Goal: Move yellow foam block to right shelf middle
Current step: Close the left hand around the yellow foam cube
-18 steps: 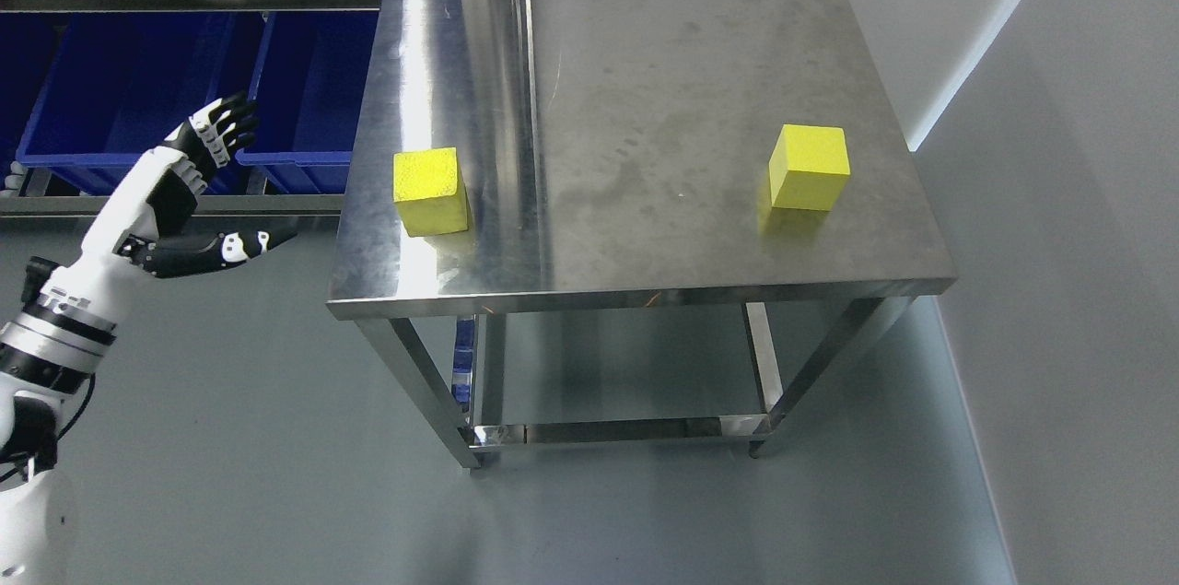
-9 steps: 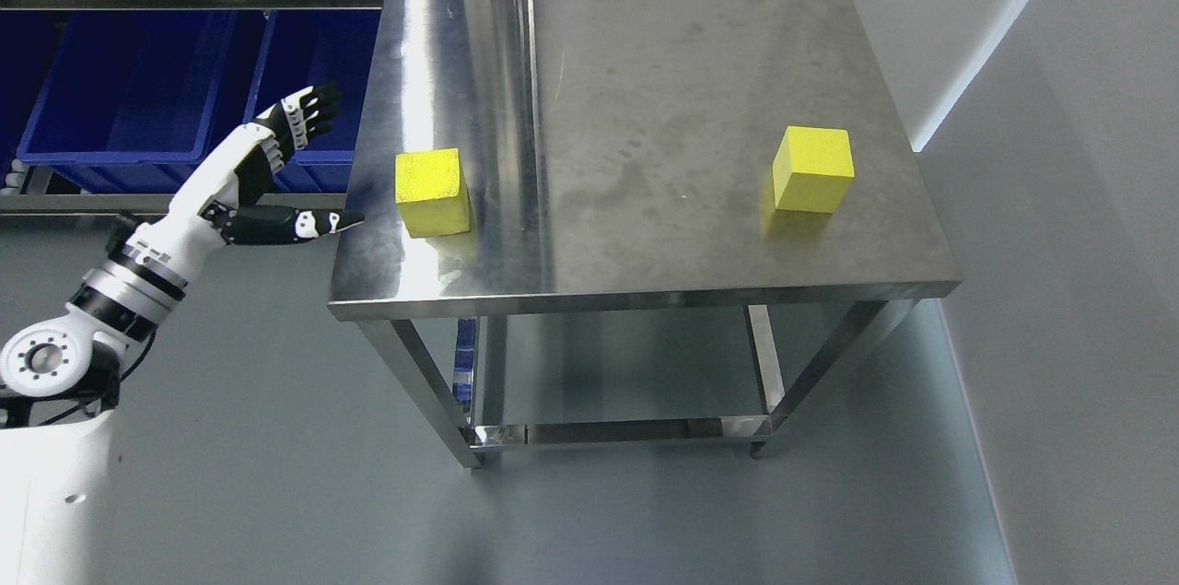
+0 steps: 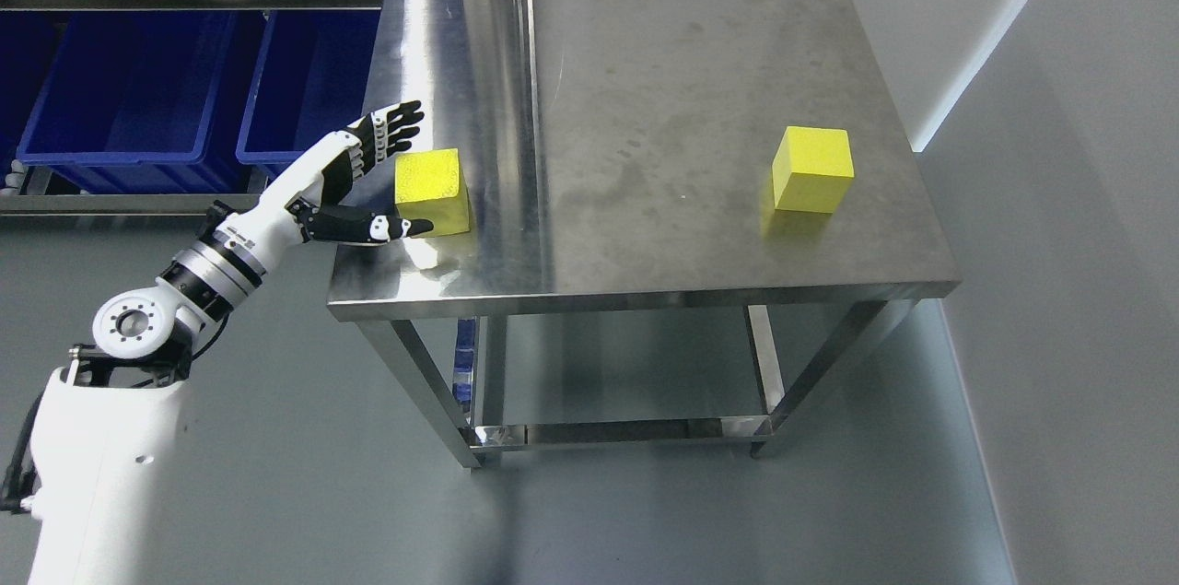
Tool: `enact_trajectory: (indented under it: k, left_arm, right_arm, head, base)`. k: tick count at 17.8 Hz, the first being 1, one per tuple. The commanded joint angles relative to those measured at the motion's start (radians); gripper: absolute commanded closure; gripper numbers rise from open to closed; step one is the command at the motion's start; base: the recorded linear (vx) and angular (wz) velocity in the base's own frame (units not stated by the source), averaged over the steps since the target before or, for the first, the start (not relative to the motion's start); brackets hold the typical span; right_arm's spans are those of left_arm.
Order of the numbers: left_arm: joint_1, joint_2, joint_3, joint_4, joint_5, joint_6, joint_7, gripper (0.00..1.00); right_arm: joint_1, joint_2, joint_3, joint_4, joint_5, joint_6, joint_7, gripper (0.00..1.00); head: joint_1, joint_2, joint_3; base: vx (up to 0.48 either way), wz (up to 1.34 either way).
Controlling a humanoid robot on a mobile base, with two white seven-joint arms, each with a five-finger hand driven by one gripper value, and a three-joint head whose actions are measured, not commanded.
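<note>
Nearest the camera: white left arm came in from lower left, forearm angled up toward the desk's (image 3: pixel 645 290) near-left corner. Right arm not seen.

Left hand (image 3: pixel 373 184) sat at the desk's left edge, spread wide and holding nothing: four fingers (image 3: pixel 391 129) fanned out above and left of the block, thumb (image 3: pixel 387 228) stretched low along the block's near side. Whether the thumb tip touched the foam could not be told; it looked just beside it.

Yellow foam block (image 3: pixel 431 191) stood on the steel top near the left edge, flat and square. A second yellow block (image 3: pixel 811 169) stood well apart near the right edge, untouched.

Beyond, on the left: blue bins (image 3: pixel 138 78) on shelving rails. No shelf to the right showed in view, only grey wall.

Judgement: reach stage, grasp not yet made. To do it well, the hand likely needs to slide further in so the block sits deep between thumb and fingers, then close on opposite faces, evenly. Foam gives, so moderate squeeze. Lift straight up before carrying, so a corner does not drag on the steel.
</note>
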Motion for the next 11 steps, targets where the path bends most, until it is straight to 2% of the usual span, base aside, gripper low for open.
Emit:
enact_trajectory:
  k: [1,8,10,11]
  left_arm:
    - [-0.077,-0.057,-0.091,0.183,-0.024,0.003,-0.017,0.07]
    - [-0.066,-0.067,-0.074,0.2,-0.024,-0.013,-0.02,0.33]
    - [-0.043,-0.082,-0.007,0.201,-0.01,-0.054,-0.02,0.57]
    - [-0.037,-0.119,0.036,0.201,-0.001,-0.075,-0.022,0.68]
  right_arm:
    - [-0.002,-0.017,0.0,-0.017,0.0,0.001,0.0,0.0]
    - [-0.003,-0.017,0.0,-0.017,0.0,0.001,0.0,0.0]
    - [-0.002,-0.017,0.0,-0.017,0.0,0.001,0.0,0.0]
    - [-0.002,-0.017,0.0,-0.017,0.0,0.001,0.0,0.0]
  head:
    - [0.0,0.0,0.0]
    - [0.0,0.0,0.0]
    - [0.0,0.0,0.0]
    - [0.0,0.0,0.0]
  base:
    - [0.0,0.0]
    - [0.0,0.0]
    - [0.0,0.0]
    - [0.0,0.0]
